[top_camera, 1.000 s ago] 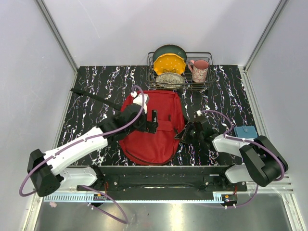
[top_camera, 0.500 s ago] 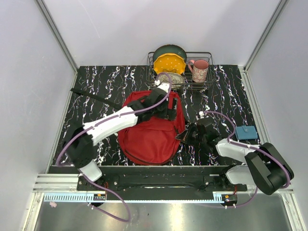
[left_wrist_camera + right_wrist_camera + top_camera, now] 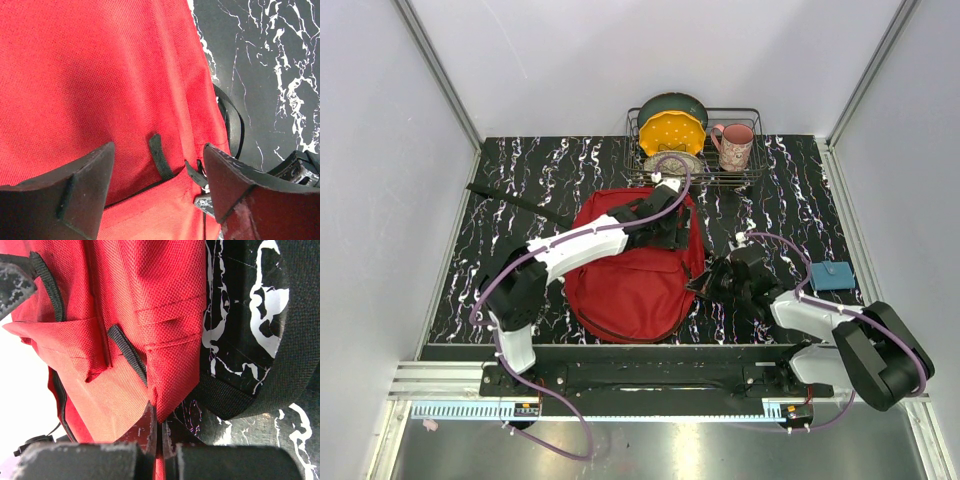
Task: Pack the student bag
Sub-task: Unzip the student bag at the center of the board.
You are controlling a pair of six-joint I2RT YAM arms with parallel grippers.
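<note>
The student bag (image 3: 635,270), a red backpack, lies flat in the middle of the black marbled table. My left gripper (image 3: 670,225) hangs over the bag's upper right part. In the left wrist view it (image 3: 160,175) is open just above the red fabric (image 3: 100,75), with a black zipper pull (image 3: 160,157) between the fingers and a second pull (image 3: 197,175) near the right finger. My right gripper (image 3: 705,283) is at the bag's right edge. The right wrist view shows it (image 3: 159,432) shut, pinching a fold of the red fabric (image 3: 170,340) at the seam.
A wire dish rack (image 3: 752,175) at the back holds plates and a pink mug (image 3: 735,145). A blue box (image 3: 830,275) lies at the right. A black strap (image 3: 515,203) trails left from the bag. Another strap (image 3: 280,365) lies beside the pinched edge.
My left arm has shifted from the bag's upper middle to its upper right, and its jaws have narrowed a little. My right gripper has shut on the bag's edge.
</note>
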